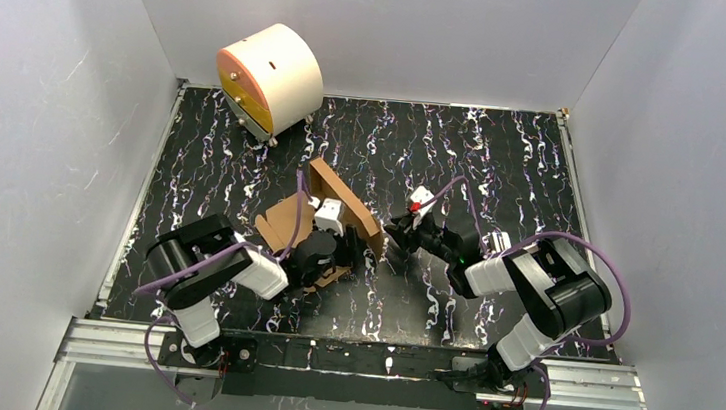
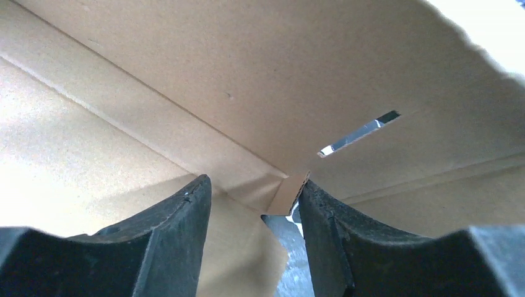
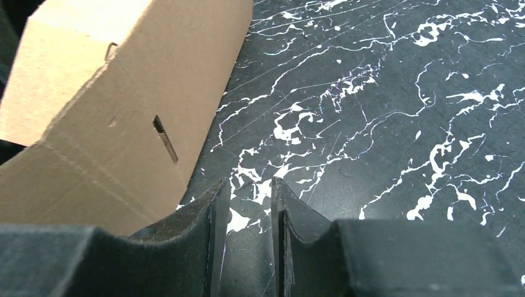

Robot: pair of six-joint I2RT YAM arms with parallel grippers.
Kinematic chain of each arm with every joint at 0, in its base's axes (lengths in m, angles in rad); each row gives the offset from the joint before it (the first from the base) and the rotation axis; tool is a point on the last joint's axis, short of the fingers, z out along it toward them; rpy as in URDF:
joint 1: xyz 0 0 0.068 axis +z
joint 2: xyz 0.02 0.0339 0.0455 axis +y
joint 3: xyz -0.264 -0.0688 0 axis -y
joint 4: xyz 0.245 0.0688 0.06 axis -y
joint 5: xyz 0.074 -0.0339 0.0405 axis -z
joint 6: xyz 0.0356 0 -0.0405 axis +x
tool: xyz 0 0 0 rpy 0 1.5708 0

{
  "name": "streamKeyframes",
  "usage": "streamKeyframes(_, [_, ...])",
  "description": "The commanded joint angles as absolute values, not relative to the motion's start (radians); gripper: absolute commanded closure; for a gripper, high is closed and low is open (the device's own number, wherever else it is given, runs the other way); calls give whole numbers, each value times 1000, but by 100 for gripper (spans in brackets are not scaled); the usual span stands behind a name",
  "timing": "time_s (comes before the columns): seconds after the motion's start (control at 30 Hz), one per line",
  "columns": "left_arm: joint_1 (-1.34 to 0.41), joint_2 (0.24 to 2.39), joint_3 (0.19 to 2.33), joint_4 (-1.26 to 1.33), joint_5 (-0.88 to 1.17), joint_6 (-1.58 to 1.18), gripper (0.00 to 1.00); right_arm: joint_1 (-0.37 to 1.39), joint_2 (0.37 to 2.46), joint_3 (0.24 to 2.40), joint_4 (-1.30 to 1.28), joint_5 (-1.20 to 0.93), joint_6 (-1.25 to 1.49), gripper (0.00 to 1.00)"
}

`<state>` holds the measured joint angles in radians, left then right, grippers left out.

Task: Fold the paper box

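Observation:
The paper box [image 1: 346, 200] is brown cardboard lying left of the table's middle, with one long panel raised and the rest [image 1: 280, 223] flat. My left gripper [image 1: 326, 212] sits over its inside. In the left wrist view the cardboard [image 2: 278, 74] fills the frame and its slot [image 2: 359, 133] shows light. The left gripper [image 2: 254, 182] is open, and a small flap edge [image 2: 291, 192] rests against the right finger. My right gripper [image 1: 394, 230] sits just right of the raised panel. In the right wrist view that gripper [image 3: 247, 182] is open by a narrow gap with only table between, and the panel [image 3: 124, 93] stands to its left.
A cream cylinder with an orange face [image 1: 270, 81] stands at the back left corner. White walls enclose the black marbled table [image 1: 503, 168] on three sides. Purple cables loop from both arms.

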<state>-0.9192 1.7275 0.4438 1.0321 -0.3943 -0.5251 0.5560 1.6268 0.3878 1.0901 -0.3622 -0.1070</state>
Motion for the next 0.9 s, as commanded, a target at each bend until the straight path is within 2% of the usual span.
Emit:
streamKeyframes(0.0, [-916, 1614, 417, 1016, -363, -543, 47, 555, 1607, 377, 1155, -337, -126, 61])
streamKeyframes(0.27, [-916, 1529, 384, 1002, -312, -579, 42, 555, 1642, 364, 1203, -368, -89, 61])
streamKeyframes(0.6, [-893, 1282, 297, 967, -207, -660, 37, 555, 1626, 351, 1204, -402, -50, 61])
streamKeyframes(0.87, [-845, 1287, 373, 960, -117, -690, 35, 559, 1617, 333, 1213, -437, -11, 61])
